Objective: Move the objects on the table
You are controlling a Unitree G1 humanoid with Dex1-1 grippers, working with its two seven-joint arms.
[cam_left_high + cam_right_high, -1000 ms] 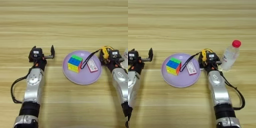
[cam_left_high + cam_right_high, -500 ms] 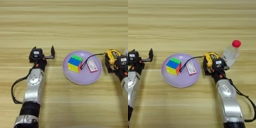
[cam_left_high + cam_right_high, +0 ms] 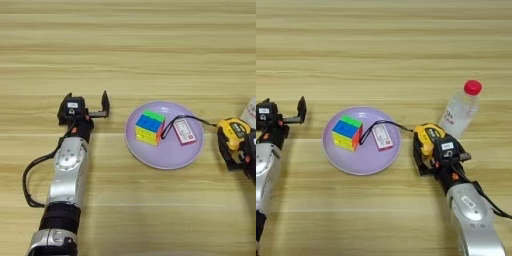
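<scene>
My right gripper (image 3: 427,152) is shut on the yellow-black tape measure (image 3: 429,137), just right of the lilac plate (image 3: 358,164). The black strap (image 3: 390,123) trails back onto the plate, where a small white-and-red box lies. The multicoloured puzzle cube (image 3: 346,132) sits on the plate's left half. A clear plastic bottle with a red cap (image 3: 460,110) stands upright just right of and behind the tape measure. My left gripper (image 3: 88,101) is held open above the table left of the plate, holding nothing.
The light wooden table (image 3: 130,45) fills both views. The bottle stands close beside my right gripper. The plate lies between the two arms.
My right gripper has carried the tape measure rightward and toward me, off the plate's edge, dragging the strap while the small box stays on the plate. The left arm has not moved.
</scene>
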